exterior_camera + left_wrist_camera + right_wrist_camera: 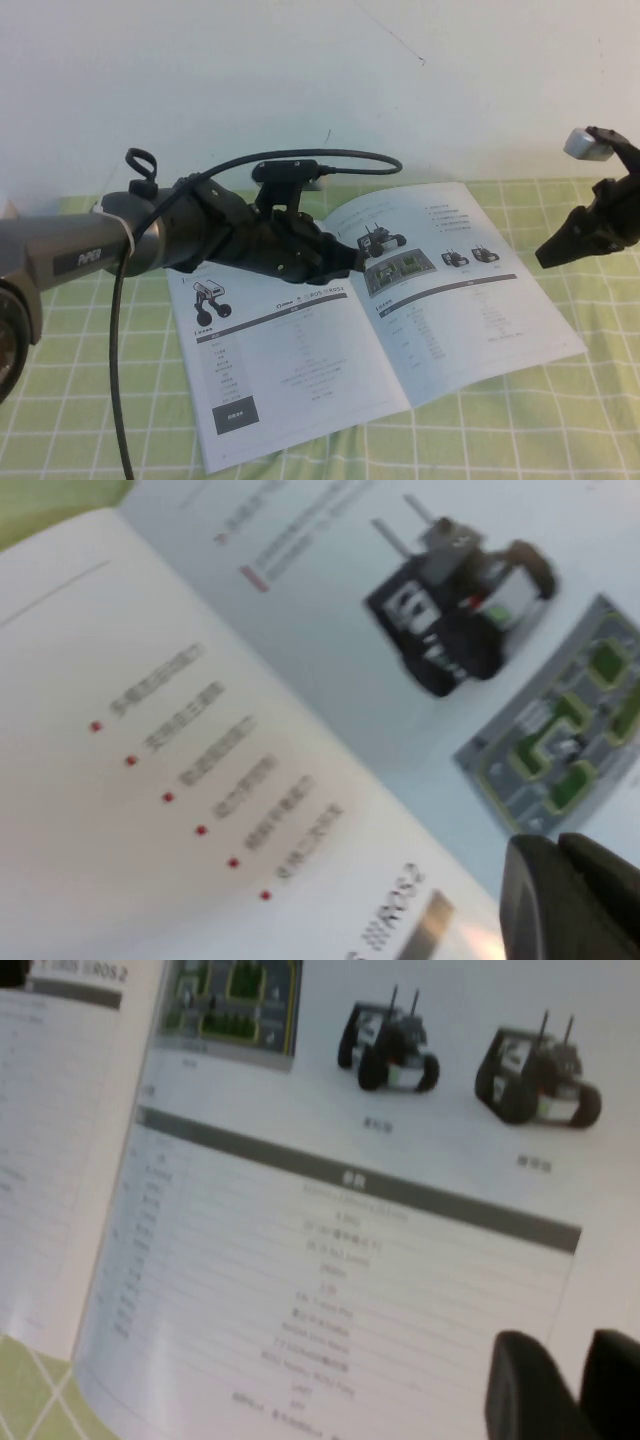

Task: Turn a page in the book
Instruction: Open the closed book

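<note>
Open book (pixel 385 320) lying flat at centre of the frame on a green checked surface (pixel 560 420). Left hand (pixel 352 262) over the spine near the top, fingers together, gripping nothing. Right hand (pixel 545 254) at right edge, raised beside the page (pixel 470 290), slightly parted, empty.

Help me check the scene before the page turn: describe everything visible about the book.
The book is a thin white glossy paper booklet lying open and flat on the green checked cloth. Its pages show black wheeled-robot photos, a green board picture, dark header bars and text tables. The right-hand page lies flat. The left gripper is over the centre fold; contact is unclear. The right gripper hangs apart near the book's right edge.
</note>
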Robot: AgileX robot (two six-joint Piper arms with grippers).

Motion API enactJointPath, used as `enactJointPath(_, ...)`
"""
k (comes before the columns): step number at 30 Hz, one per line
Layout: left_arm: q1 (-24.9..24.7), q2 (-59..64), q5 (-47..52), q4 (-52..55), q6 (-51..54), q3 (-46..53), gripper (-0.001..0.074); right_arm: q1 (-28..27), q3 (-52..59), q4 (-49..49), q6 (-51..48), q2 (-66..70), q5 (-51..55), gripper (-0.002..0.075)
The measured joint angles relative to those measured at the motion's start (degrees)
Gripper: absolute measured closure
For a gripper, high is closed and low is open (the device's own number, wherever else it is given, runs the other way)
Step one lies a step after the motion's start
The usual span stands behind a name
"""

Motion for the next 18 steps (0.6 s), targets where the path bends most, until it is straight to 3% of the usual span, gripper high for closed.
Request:
enactJointPath(5,0.0,3.2,0.5,2.1,-2.6,-0.7,0.0737,0.0,0.0,1.1,-1.5,0.1,-3.8,0.0351)
enactJointPath(7,-0.1,4.5,1.0,2.1,-3.0,-0.7,0.0737,0.0,0.0,1.1,-1.7,0.1,-4.6,0.0307)
enactJointPath(18,-0.2,5.2,1.7,2.0,-3.5,-1.0,0.0737,3.6,0.0,1.3,-4.2,3.8,-6.3,0.0274)
